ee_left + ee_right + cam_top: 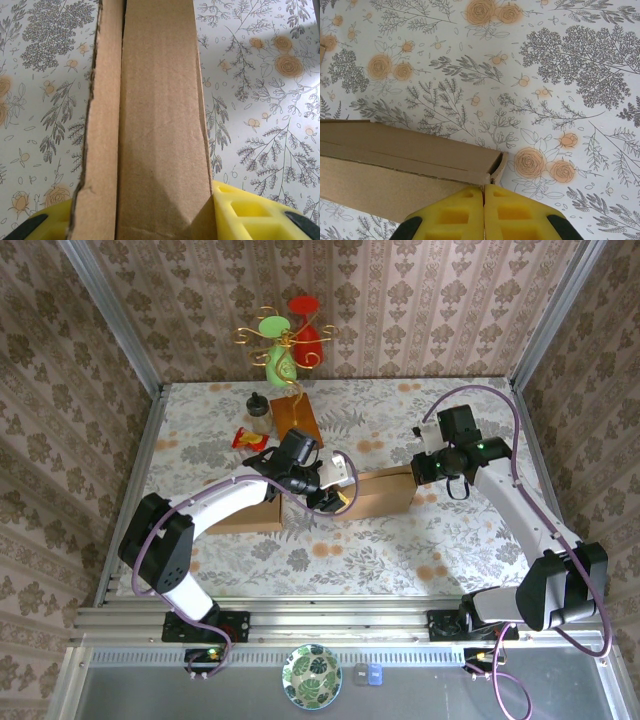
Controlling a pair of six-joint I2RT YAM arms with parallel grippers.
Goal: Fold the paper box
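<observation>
- Two-armed work on one paper box point(380, 490), lying long and low across the middle of the floral surface point(400, 570), right end nearest the right arm.
- Gripped near its left end by the left claw point(335, 498). From the left wrist, seen with yellow fingers point(250, 215) clamped either side of a long cardboard panel point(160, 125), and a second wall standing just beside that panel on its left.
- Met at the right end by the right claw point(420, 468). From the right wrist, seen with pads point(455, 212) pressed together and nothing visible between them, tips right at the small end flap point(497, 167) on the box corner.
- Cannot tell whether those tips actually touch the flap or sit just short of it.
- Judged to be mid-fold: long walls already up, the right end being closed, probably by pushing with closed tips rather than by pinching.
- Next move, as a judgement: steady the box with the left grip and press the end flap inward, square to the end.
- Calls for a gentle push, so as not to slide the box along the surface or buckle the thin wall.
- Left end partly hidden under the left arm, so no telling how far folded there.
</observation>
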